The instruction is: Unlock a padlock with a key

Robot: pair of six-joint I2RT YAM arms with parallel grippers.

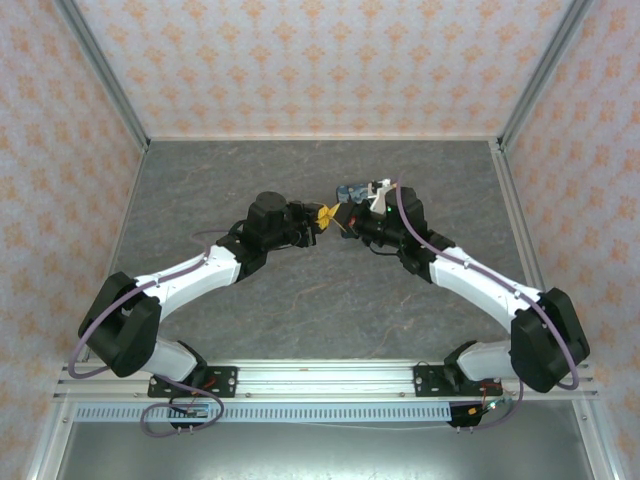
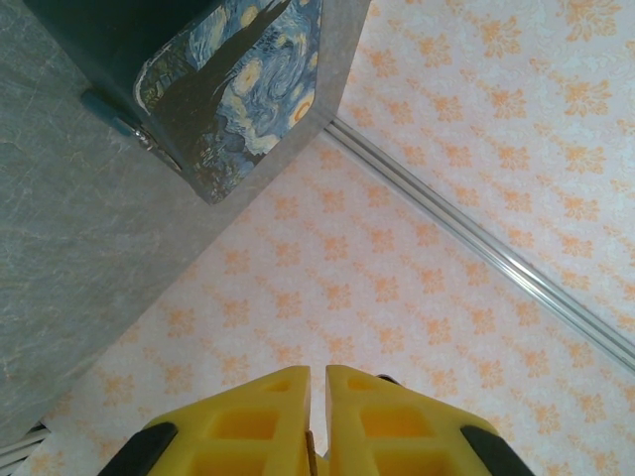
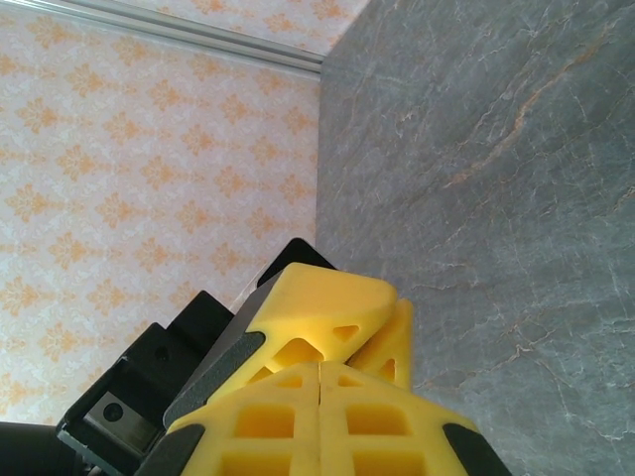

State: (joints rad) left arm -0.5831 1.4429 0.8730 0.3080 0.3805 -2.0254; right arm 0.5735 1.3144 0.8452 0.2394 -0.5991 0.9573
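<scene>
My two grippers meet tip to tip above the middle of the table, the left gripper (image 1: 325, 214) against the right gripper (image 1: 347, 222). In the left wrist view the yellow fingers (image 2: 268, 416) stand almost together, with a thin brownish sliver, seemingly the key (image 2: 313, 443), pinched low in the slit. A small teal body with a bit of metal, the padlock (image 2: 107, 109), sits at the edge of the starry-night box (image 2: 243, 84). In the right wrist view the right gripper (image 3: 319, 365) is pressed shut with nothing showing between its fingers, and the left gripper's fingers (image 3: 327, 297) lie right against its tips.
The starry-night box (image 1: 352, 190) stands on the grey table (image 1: 250, 180) just behind the right gripper. Patterned walls and metal frame rails (image 1: 520, 90) enclose the table on three sides. Bare grey surface stretches to the left, right and front of the grippers.
</scene>
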